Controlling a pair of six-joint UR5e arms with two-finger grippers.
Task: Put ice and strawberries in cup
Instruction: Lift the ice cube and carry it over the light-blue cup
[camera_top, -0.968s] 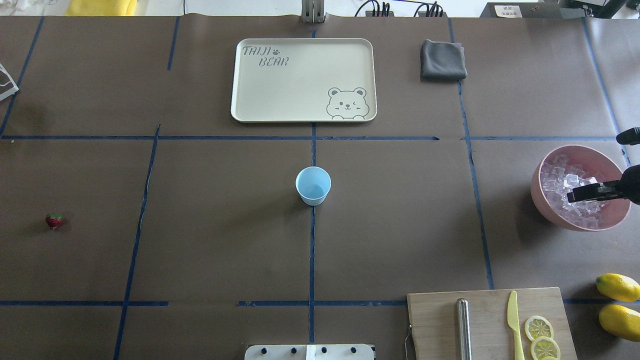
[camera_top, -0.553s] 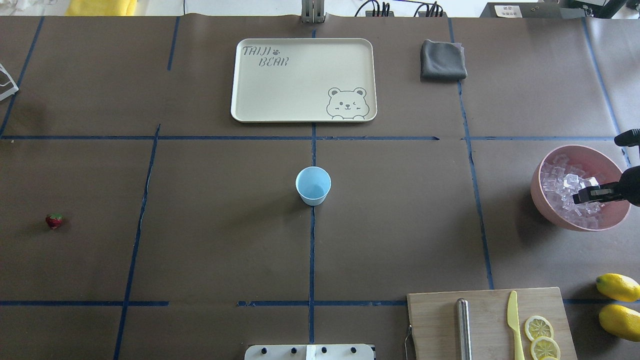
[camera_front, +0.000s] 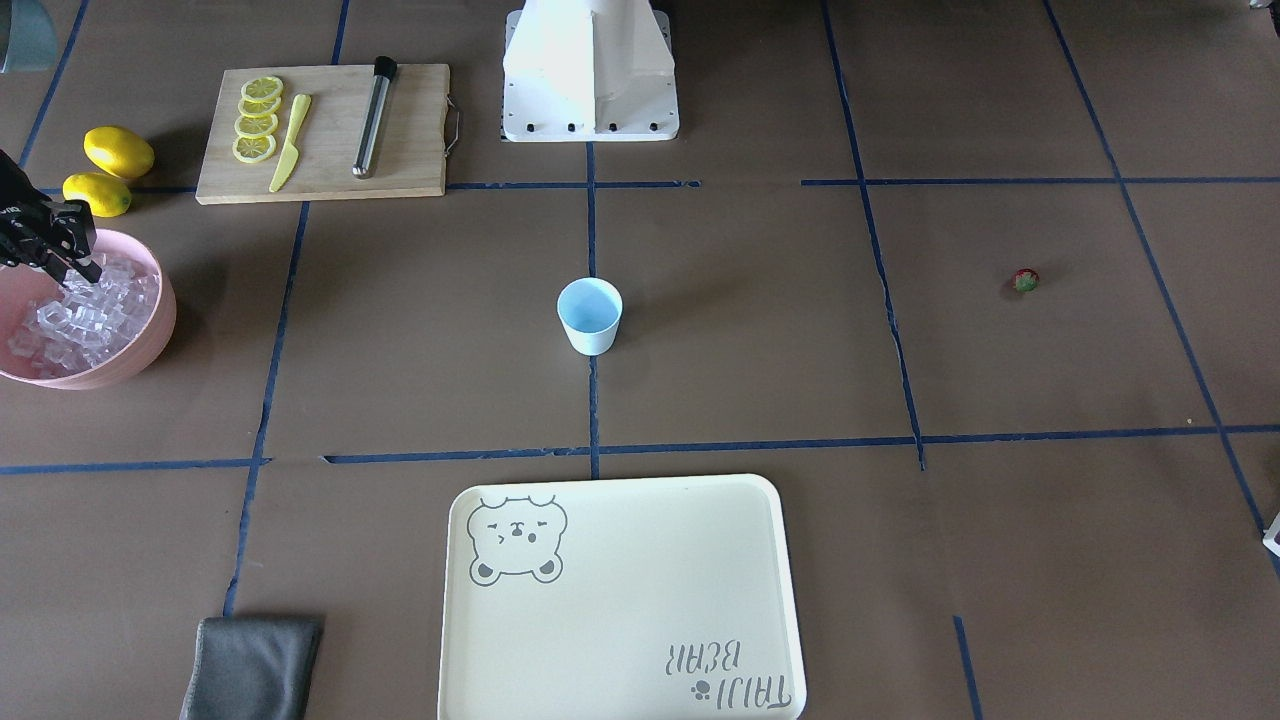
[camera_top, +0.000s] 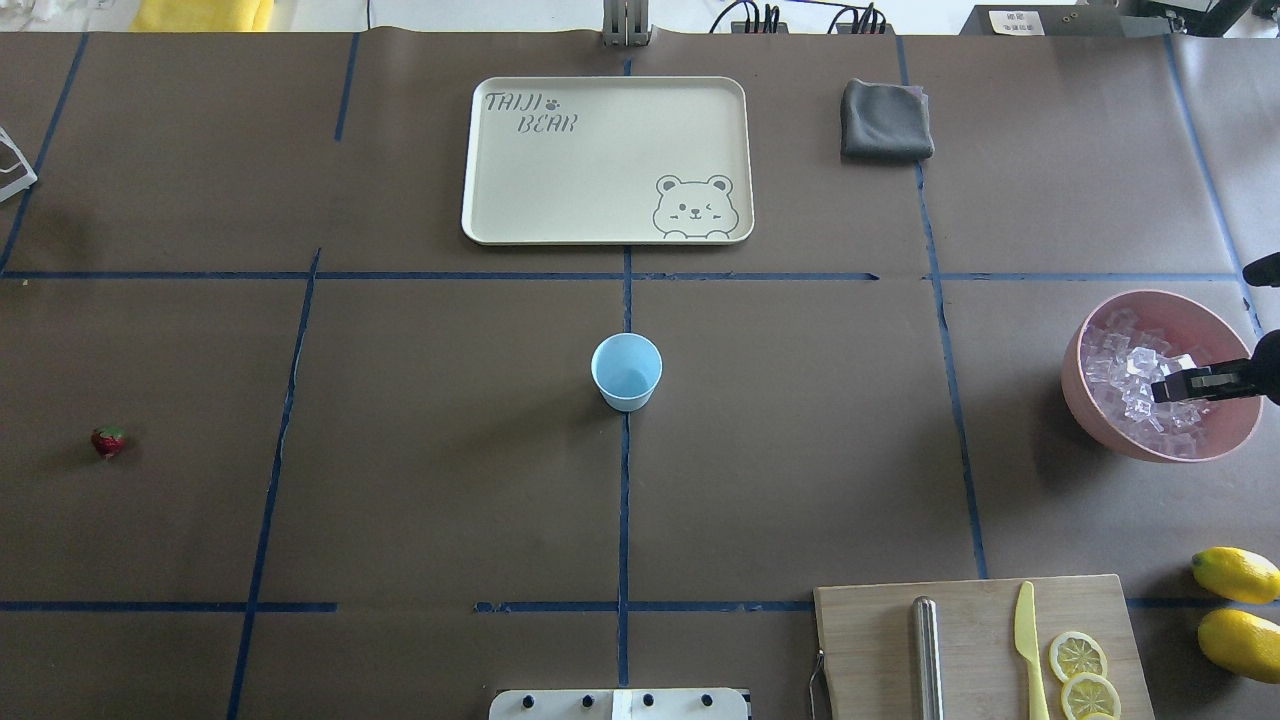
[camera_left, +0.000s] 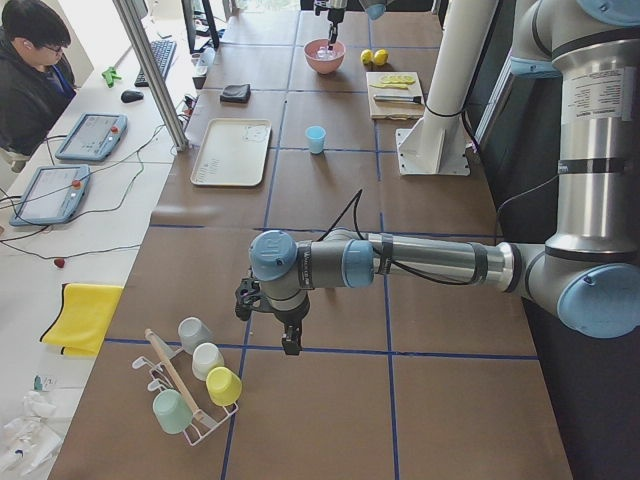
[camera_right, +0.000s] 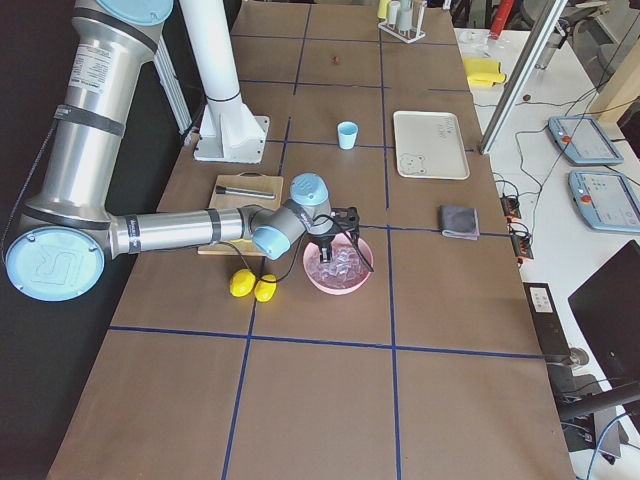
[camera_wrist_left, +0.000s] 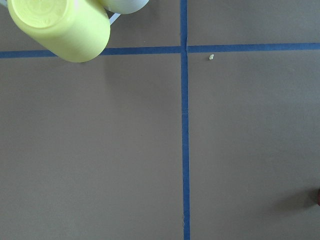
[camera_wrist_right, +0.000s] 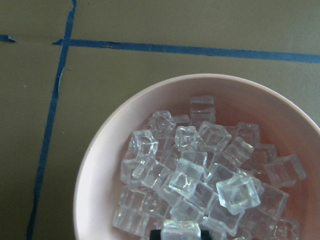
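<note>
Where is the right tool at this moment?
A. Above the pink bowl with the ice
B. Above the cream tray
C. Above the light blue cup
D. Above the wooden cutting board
A: in the overhead view the right tool is over the pink bowl, with its tips down at the ice, well away from the cup.

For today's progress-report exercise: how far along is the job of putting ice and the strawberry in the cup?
Done: nothing; the cup looks empty. In hand: the right hand is down among the ice in the pink bowl; whether it grips a cube is unclear. Left: move ice to the cup, then the strawberry, lying on the table.
</note>
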